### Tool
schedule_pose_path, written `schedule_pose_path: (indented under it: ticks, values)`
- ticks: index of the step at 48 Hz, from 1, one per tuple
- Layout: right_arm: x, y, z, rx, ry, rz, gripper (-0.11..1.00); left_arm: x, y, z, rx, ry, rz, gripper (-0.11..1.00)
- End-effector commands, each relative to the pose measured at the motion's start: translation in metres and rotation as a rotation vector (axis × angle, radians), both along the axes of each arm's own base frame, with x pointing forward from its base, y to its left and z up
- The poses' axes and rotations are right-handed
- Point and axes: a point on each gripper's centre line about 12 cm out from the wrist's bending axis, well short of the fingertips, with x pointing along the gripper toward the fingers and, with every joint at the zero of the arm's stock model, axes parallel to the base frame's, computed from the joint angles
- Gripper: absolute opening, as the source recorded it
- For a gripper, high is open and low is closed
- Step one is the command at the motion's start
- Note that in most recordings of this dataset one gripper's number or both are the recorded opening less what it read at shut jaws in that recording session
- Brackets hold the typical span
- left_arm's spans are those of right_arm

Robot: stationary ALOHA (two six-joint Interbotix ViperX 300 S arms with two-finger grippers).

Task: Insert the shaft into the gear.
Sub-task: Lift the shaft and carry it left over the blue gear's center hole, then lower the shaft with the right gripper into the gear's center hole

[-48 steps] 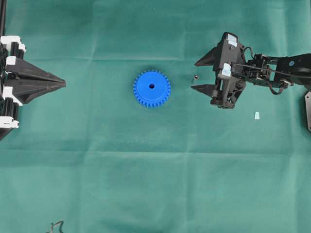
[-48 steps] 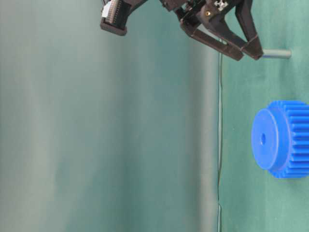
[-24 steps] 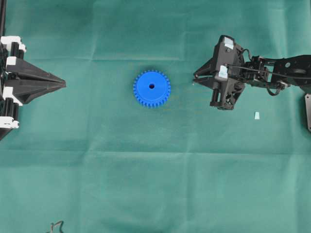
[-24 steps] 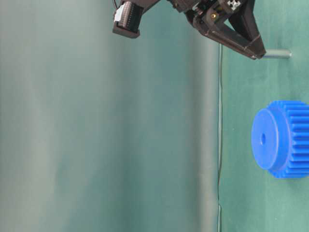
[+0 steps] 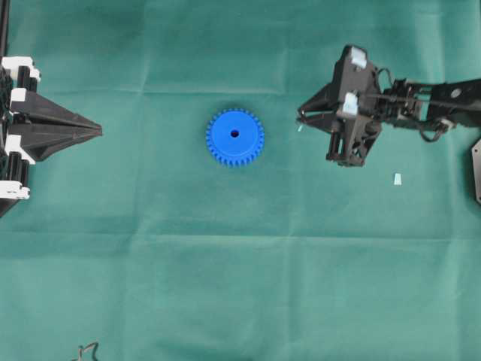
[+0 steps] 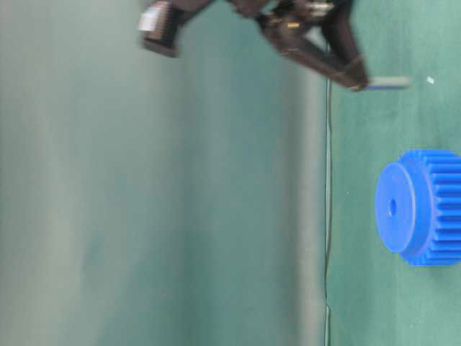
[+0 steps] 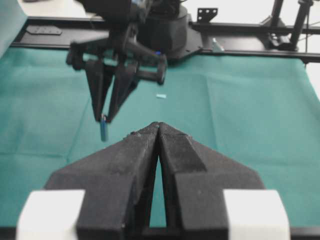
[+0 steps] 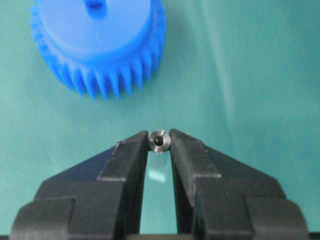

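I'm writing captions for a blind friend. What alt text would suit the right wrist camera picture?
Two black fingers of the right gripper pinch a small silvery shaft, seen end-on, at their tips. Beyond it, a bright blue toothed gear lies on a green cloth.

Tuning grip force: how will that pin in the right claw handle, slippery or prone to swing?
Probably slippery: the shaft is a smooth shiny round pin, pinched at its top end by the right claw. It hangs below the fingertips, so it may pivot. Looks stiff and light.
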Motion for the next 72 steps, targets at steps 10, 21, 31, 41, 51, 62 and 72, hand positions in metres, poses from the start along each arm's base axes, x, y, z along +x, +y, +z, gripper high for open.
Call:
schedule_pose_path:
  ticks: [10, 21, 31, 41, 51, 62, 72]
  values:
    - [0.005, 0.002, 0.060, -0.011, -0.076, 0.021, 0.17, 0.003, 0.000, 0.010, 0.001, -0.023, 0.000, 0.00]
    - [0.010, 0.002, 0.063, -0.012, -0.085, 0.022, 0.17, 0.003, 0.000, 0.010, 0.001, -0.025, 0.000, 0.00]
    - [0.034, 0.007, 0.065, -0.010, -0.088, 0.049, 0.17, 0.003, 0.000, 0.010, -0.002, -0.028, 0.000, 0.00]
    - [0.073, 0.011, 0.064, -0.012, -0.093, 0.079, 0.17, 0.003, 0.000, 0.011, -0.002, -0.029, 0.000, 0.00]
    - [0.101, 0.008, 0.058, -0.013, -0.086, 0.082, 0.17, 0.003, 0.000, 0.010, -0.002, -0.023, 0.000, 0.00]
    - [0.106, 0.007, 0.055, -0.011, -0.079, 0.083, 0.17, 0.002, 0.000, 0.011, -0.002, -0.026, 0.000, 0.00]
    - [0.103, 0.008, 0.051, -0.005, -0.058, 0.083, 0.17, 0.002, 0.000, 0.011, -0.002, -0.028, 0.000, 0.00]
